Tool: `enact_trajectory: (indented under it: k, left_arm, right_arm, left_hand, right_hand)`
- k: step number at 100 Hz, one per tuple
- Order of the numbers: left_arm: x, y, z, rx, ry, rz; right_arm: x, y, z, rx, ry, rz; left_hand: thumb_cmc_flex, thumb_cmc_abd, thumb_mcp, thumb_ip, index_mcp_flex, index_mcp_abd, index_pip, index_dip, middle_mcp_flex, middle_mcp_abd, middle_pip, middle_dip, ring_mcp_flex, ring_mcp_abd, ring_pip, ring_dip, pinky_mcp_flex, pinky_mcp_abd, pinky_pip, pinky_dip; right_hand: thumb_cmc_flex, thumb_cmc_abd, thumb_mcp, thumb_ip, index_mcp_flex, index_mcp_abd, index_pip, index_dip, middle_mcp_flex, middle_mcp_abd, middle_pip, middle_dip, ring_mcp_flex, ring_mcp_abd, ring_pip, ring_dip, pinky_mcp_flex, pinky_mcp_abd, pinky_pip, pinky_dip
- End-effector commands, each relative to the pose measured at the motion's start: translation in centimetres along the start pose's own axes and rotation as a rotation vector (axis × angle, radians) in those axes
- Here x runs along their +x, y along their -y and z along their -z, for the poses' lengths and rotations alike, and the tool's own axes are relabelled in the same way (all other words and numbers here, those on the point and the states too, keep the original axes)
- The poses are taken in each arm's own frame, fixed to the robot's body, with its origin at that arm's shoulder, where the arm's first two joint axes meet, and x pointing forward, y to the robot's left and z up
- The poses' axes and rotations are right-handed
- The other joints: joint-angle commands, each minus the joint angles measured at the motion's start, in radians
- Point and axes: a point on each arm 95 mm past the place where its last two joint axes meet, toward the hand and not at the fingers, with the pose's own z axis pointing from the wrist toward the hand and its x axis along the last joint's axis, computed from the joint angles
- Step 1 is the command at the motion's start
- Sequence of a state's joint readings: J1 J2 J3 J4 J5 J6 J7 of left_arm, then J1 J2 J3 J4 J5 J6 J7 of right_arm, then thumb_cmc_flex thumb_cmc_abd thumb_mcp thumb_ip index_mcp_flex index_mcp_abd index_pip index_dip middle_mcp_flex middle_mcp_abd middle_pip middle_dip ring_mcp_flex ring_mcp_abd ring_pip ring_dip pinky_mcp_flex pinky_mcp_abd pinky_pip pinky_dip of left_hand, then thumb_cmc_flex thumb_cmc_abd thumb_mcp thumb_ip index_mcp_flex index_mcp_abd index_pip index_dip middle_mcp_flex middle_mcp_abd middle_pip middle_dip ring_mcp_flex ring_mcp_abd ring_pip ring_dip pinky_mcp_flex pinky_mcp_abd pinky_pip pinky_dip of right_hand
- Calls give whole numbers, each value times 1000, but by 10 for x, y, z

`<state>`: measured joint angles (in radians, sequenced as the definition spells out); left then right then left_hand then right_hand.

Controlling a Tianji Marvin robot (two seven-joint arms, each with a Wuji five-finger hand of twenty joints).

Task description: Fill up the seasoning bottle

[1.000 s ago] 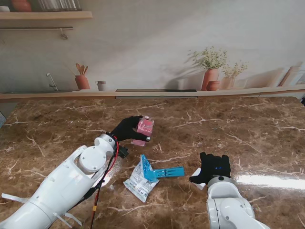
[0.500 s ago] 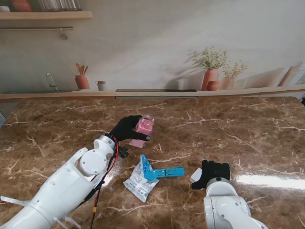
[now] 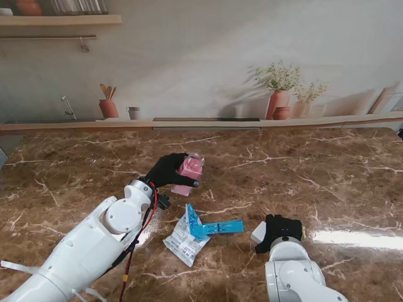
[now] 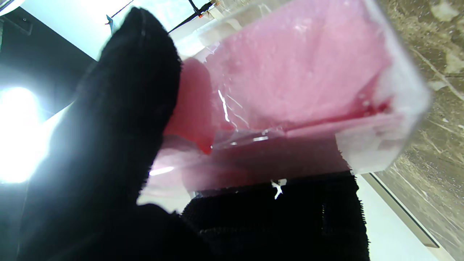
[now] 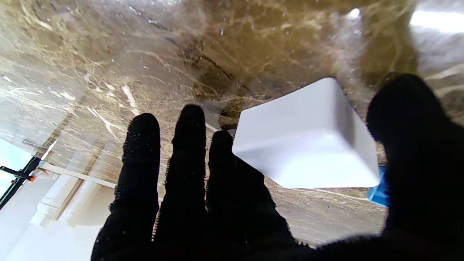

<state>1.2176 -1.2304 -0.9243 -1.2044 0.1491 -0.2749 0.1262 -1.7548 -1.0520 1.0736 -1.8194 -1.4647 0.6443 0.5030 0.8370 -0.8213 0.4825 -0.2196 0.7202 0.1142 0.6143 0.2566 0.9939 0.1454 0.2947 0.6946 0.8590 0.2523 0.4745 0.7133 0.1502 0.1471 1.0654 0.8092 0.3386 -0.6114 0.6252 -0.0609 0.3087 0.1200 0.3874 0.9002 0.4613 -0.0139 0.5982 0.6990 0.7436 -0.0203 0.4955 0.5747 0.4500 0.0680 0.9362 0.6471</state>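
While the left hand (image 3: pixel 166 171) wraps its black-gloved fingers around the bottle (image 3: pixel 188 171), that clear bottle with pink contents is held upright mid-table (image 3: pixel 327 170) in the stand view, its base well clear of the marble. Nearer to me, a white packet (image 3: pixel 182 240) lies flat with a blue clip (image 3: pixel 214 228) on its right edge; packet print too small to read. Right hand (image 3: pixel 281 230) is near the right of the clip, curled over a white cap (image 3: pixel 258 233), only a corner of it showing. Back wall is a printed kitchen scene, no readable writing.

Left wrist view: bottle (image 4: pixel 297 90) fills the frame, pink powder inside, clear walls, no label or text visible. Thumb (image 4: pixel 119 108) presses one side, other fingers (image 4: pixel 275 214) press the opposite side, a firm grasp.

Right wrist view: white cap (image 5: pixel 308 137) is a plain rounded block, no marking. It sits between the thumb (image 5: pixel 417 145) and the other fingers (image 5: pixel 188 170), which are held straight and close together; whether the thumb actually touches it is unclear, so grip can't be confirmed. Bit of blue clip (image 5: pixel 377 190) at the cap's edge.
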Motion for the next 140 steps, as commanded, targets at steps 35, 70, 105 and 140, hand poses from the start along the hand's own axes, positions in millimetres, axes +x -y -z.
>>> enact_trajectory:
  k: [35,70,105,140]
  left_arm:
    - [6,-2,0,11,-15,-2]
    - [7,-3,1,-2,-17,-13]
    - [9,-5,2,-7,-28,-14]
    - [12,-4,2,-17,-47,-33]
  right_arm:
    - [-1,14,-8,0,10,-11]
    - [-4,6,-14,-67,-13,-82]
    - [-19,-18,-13,-157,7,-124]
    - [-46,-66,0,-282,8,-161]
  left_hand:
    - [199,406,269,10,206,-183,78,4,102,-62,93,54,85,-25,186,73,-22,-68,37,3]
    - [194,412,269,8,206,-209,183,70,102,-70,93,49,82,-25,185,76,-23,-73,33,8]
    - [195,411,267,8,199,-209,201,81,99,-72,87,40,77,-26,181,74,-25,-74,30,7]
    - [196,413,264,9,197,-209,201,77,97,-74,84,33,73,-27,177,72,-27,-73,26,7]
  right_hand:
    - [209,-37,52,-22,176,-96,64,52,201,-59,44,-2,194,-24,70,19,139,-6,151,9]
    - [258,-165,493,-168,334,-167,161,-15,406,-78,0,27,343,-26,44,6,239,-13,218,-39]
    - [286,-180,466,-209,378,-209,274,-82,510,-82,-31,91,401,-24,84,42,281,-8,266,-41]
    - [277,-167,461,-205,368,-198,284,-110,500,-77,-45,95,389,-20,75,39,272,-4,262,-45]
